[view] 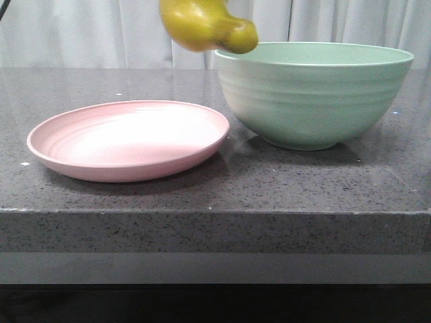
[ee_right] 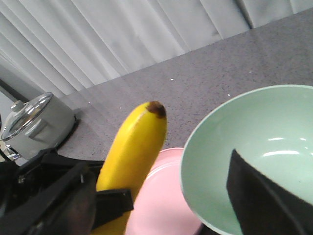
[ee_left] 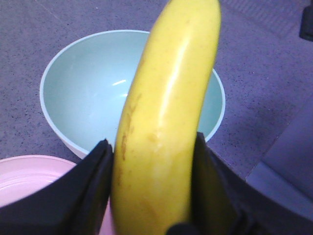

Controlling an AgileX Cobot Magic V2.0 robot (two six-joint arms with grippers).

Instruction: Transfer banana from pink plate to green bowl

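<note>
Your left gripper [ee_left: 151,196] is clamped on the banana [ee_left: 166,122], 1 dark finger [ee_left: 93,181] pressed flat on each side of its lower half, and the fruit hangs in the air just beside the green bowl's [view: 313,94] near rim, on the side facing the pink plate [view: 128,138]. From the front its tip sits level with that rim, not yet over the hollow.

Expect it to handle as a light, stiff piece with a glossy, smooth skin (it looks plastic), so it could pivot or slide between the pads if you swing it fast. The hold is toward 1 end, not the middle, so the long free end may droop.

The bowl is deep and tall against the plate, and its rim is the 1 thing in your path; I judge you need the tip carried over it before you let go. The plate, touching or nearly touching the bowl, lies bare.

In the right wrist view a metal pot with a glass lid [ee_right: 29,125] stands well away from the bowl. Of the right gripper both dark fingers show, wide apart, so it is open.
</note>
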